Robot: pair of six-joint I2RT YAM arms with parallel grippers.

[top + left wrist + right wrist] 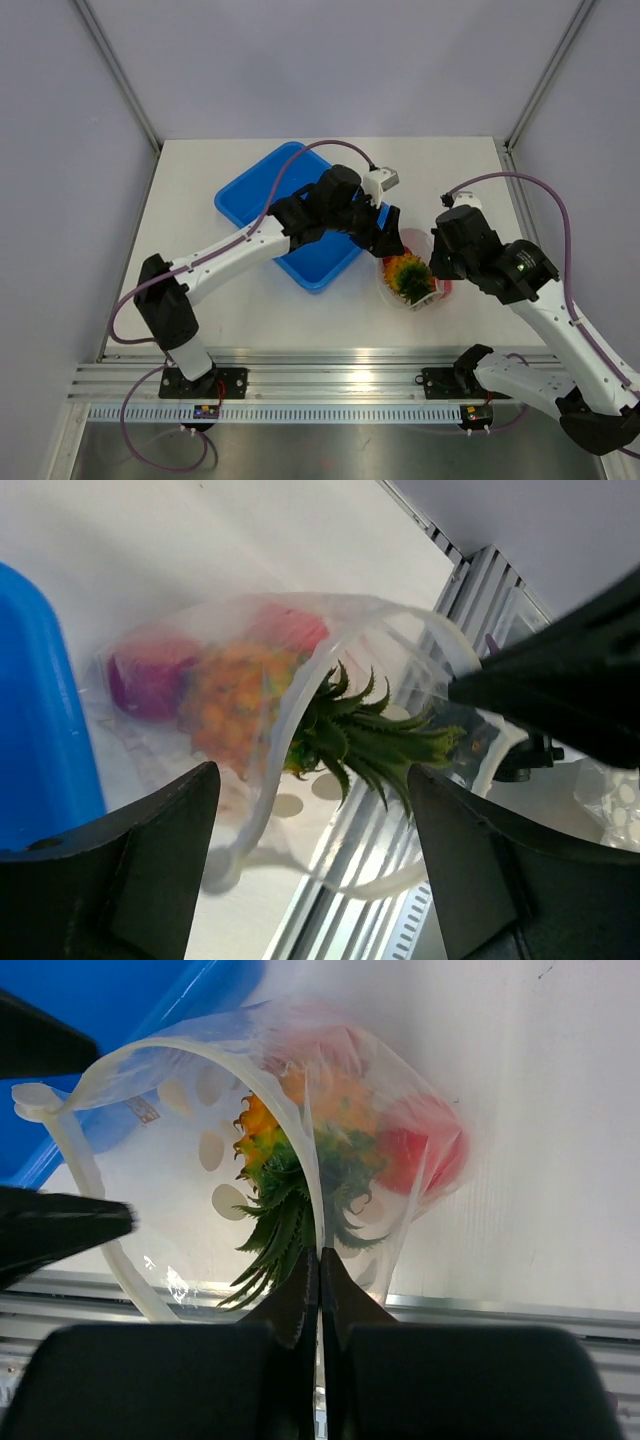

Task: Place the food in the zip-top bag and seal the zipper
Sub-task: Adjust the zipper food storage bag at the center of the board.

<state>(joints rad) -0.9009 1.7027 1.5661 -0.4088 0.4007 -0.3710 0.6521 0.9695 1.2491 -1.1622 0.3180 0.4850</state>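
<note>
The loading part looks done to me. The zip-top bag [190, 1110] lies on the worktop [450, 170] just beside the near corner of the blue tray [255, 190]. All the food is inside it: the pineapple [290, 1160] in the middle with its green crown pointing out toward the mouth, and the two red fruits [425, 1145] deeper in, either side of it. The mouth gapes in a wide loop facing the arms, so the zipper [80, 1160] is not yet pressed together.

My right pincer [319, 1260] is fully closed, its two fingers pressed flat together on a fold of the bag's mouth edge that runs up between them in the right wrist view. I take that grip as the anchor: it keeps one side of the mouth taut and stops the light, crinkly pouch from sliding when the other arm works on the strip.

My left pincer [310, 775] is spread wide, one finger on each side of the open mouth with the pineapple's leaves showing between them. It grips nothing, though I cannot tell whether a fingertip brushes the rim. The leaves sit close to the seal line, so they could get caught in it.
</note>
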